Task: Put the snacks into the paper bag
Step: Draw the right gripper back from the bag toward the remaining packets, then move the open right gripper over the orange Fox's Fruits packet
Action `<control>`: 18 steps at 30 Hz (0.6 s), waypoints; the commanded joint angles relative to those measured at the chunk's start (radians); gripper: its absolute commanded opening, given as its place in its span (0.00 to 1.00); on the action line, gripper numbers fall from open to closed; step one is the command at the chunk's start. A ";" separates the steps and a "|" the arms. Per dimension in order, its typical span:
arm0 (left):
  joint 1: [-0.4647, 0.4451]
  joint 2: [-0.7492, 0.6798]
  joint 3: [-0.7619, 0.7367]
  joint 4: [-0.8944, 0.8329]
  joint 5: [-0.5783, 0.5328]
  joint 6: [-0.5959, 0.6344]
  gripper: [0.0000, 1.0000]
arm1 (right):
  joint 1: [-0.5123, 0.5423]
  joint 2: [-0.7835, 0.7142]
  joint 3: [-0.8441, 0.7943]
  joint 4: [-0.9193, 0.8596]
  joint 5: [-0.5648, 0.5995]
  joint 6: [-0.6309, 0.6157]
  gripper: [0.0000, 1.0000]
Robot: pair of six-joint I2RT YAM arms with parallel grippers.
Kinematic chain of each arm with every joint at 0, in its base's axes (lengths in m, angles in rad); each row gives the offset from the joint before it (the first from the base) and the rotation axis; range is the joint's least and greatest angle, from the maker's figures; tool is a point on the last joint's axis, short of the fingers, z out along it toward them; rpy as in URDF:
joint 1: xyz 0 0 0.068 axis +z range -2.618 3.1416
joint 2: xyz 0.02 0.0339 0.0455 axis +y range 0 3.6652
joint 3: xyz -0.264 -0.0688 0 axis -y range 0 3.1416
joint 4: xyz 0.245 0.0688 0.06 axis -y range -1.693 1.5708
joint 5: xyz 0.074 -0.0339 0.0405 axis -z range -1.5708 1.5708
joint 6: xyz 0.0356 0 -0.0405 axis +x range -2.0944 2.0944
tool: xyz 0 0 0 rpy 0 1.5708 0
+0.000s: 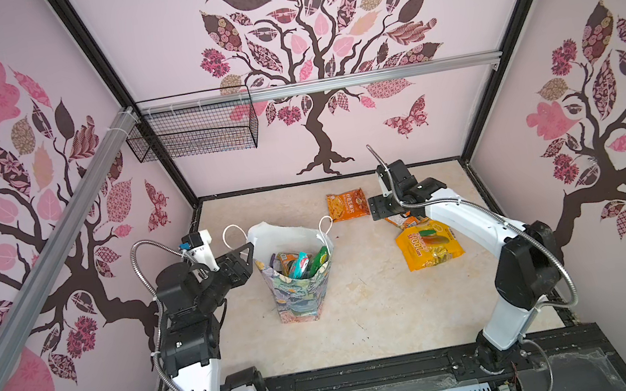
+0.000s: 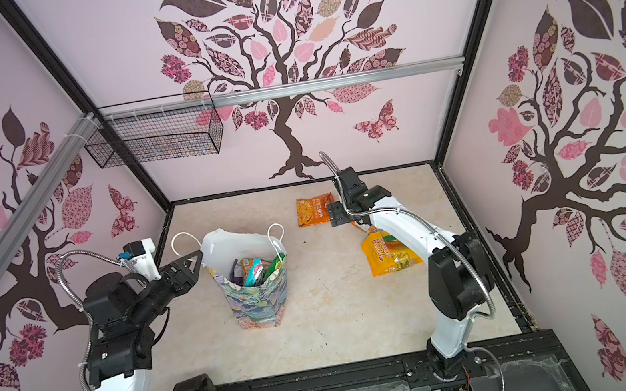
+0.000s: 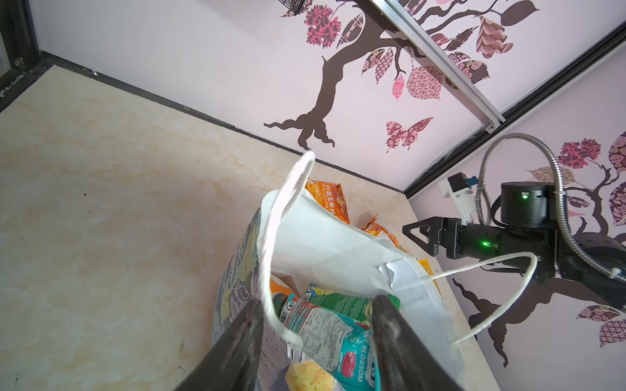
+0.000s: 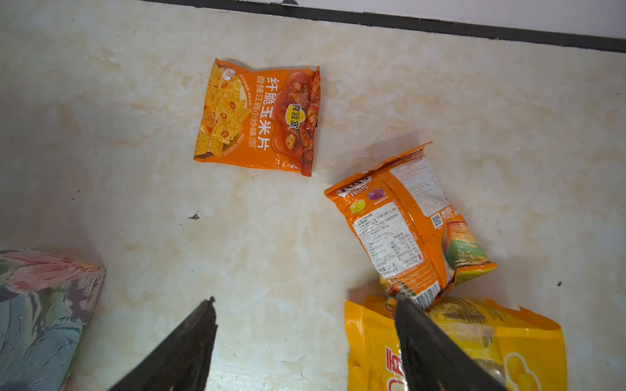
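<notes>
The paper bag (image 1: 296, 291) stood upright at mid-bench (image 1: 384, 320), with several snacks on end inside it. Three packets remained out. In both top views an orange corn-chip packet (image 4: 257, 115) lay at 2 o'clock from the bag and a yellow packet (image 4: 457, 345) at 3 o'clock. An orange fruit-sweet packet (image 4: 410, 223) lay between them, its end overlapping the yellow one.

The left gripper (image 3: 318, 299) sat at 9 o'clock of the bag mouth. Its fingers were half apart astride the near wall and a cord handle (image 3: 281, 237), pinching nothing. The right gripper (image 4: 306, 299) hovered above the loose packets, fingers wide and empty.

Judged step: selecting the next packet. The next move called for descent onto the uppermost fruit-sweet packet, then closure.
</notes>
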 commanded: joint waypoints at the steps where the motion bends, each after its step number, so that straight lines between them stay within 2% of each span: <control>1: 0.005 0.002 -0.021 0.020 0.016 -0.001 0.55 | -0.037 0.070 0.038 0.043 0.015 -0.022 0.86; 7: 0.004 0.009 -0.021 0.020 0.022 -0.003 0.56 | -0.128 0.214 0.110 0.048 -0.012 -0.018 0.88; 11: 0.004 0.013 -0.021 0.022 0.024 -0.003 0.56 | -0.145 0.292 0.167 0.034 0.005 -0.041 0.90; 15: 0.004 0.025 -0.020 0.026 0.030 -0.007 0.56 | -0.190 0.359 0.219 0.040 -0.061 -0.005 0.91; 18: 0.005 0.032 -0.020 0.025 0.036 -0.008 0.56 | -0.209 0.409 0.268 0.033 -0.066 -0.007 0.91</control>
